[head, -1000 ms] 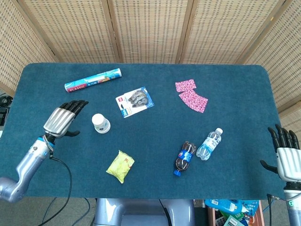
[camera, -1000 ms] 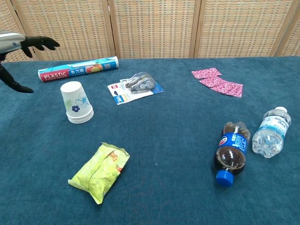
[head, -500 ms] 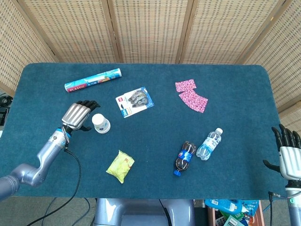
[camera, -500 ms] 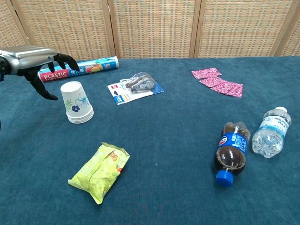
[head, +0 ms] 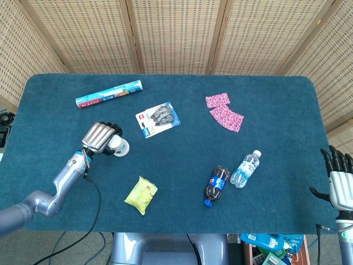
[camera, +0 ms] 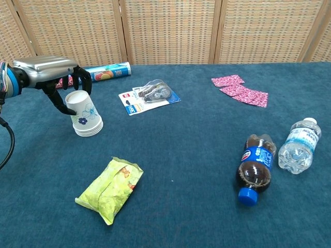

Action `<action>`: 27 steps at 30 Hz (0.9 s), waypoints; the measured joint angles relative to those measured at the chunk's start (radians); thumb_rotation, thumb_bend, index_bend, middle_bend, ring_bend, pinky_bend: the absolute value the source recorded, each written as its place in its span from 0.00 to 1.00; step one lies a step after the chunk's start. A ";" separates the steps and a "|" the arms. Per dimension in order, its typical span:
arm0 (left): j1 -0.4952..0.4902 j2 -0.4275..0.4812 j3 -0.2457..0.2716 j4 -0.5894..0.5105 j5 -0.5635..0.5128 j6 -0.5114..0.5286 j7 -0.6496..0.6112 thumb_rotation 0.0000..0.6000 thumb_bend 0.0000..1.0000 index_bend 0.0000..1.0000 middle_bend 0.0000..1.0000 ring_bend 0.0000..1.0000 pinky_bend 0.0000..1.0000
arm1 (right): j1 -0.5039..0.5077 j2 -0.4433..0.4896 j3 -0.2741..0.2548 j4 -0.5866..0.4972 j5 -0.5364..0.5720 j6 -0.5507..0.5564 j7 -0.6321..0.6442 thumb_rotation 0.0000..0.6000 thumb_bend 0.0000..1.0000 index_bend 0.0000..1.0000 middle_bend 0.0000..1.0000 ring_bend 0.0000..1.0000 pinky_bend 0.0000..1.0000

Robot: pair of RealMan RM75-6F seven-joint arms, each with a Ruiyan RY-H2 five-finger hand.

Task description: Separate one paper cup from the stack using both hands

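My left hand (camera: 54,72) curls over the top of the paper cup stack (camera: 84,114), at about nine o'clock on the table (head: 182,182).

The stack stands upside down. From above, my knuckles hide only a little of its left edge; in the chest view my dark fingers (camera: 76,78) hang over the top rim, the thumb lies against the cup's left side, and I cannot tell whether the grasp has closed. My right hand (head: 340,179) is cut off at the four o'clock edge of the head view, off the table, fingers straight and apart, holding nothing. The chest view does not show it.
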 measured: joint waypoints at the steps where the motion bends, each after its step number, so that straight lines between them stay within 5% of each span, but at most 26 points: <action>1: -0.001 -0.005 0.000 0.004 -0.004 0.004 0.007 1.00 0.18 0.47 0.42 0.39 0.44 | 0.000 0.001 0.000 0.000 0.001 0.000 0.002 1.00 0.00 0.00 0.00 0.00 0.00; 8: -0.003 -0.021 -0.002 0.020 -0.029 0.027 0.018 1.00 0.18 0.52 0.47 0.43 0.47 | 0.000 0.003 0.000 0.003 0.004 -0.004 0.009 1.00 0.00 0.00 0.00 0.00 0.00; 14: 0.011 -0.013 -0.015 0.004 -0.014 0.064 -0.094 1.00 0.18 0.52 0.47 0.43 0.47 | 0.002 -0.001 -0.003 0.004 0.000 -0.008 0.004 1.00 0.00 0.00 0.00 0.00 0.00; 27: 0.036 0.051 -0.049 -0.120 0.078 0.064 -0.860 1.00 0.18 0.53 0.48 0.43 0.47 | 0.016 -0.019 -0.019 0.028 -0.084 0.015 0.022 1.00 0.00 0.06 0.00 0.00 0.00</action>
